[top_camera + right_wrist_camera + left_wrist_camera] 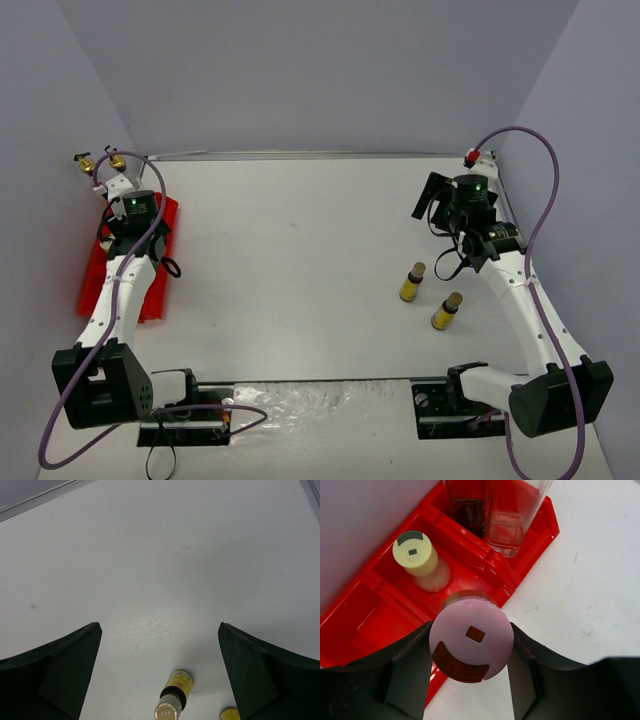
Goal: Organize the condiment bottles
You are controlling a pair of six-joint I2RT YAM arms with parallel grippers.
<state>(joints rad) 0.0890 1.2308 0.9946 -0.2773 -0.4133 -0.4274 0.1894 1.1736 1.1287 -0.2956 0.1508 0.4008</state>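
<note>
Fingers (405,675) of left gripper (471,645) pinch pink-cap bottle (480,625) from both sides. Bottle hangs over red tray (365,620), at middle compartment's outer wall; cannot tell whether base clears wall. Yellow-cap bottle (415,555) in same compartment, just beside. Two tall clear bottles (512,515) in tray's far compartment. Right gripper (159,630) spread, empty. Two slim yellow bottles (412,282) on table (300,260), well apart from tray.

Risk: base lands on wall, bottle tips on release, or knocks yellow-cap neighbour.

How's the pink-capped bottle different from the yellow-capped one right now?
The pink-capped bottle is held by the left gripper; the yellow-capped bottle stands free in the red tray. The pink-capped bottle's cap is pink, the yellow-capped bottle's pale yellow. Both have round caps with a small slot.
</note>
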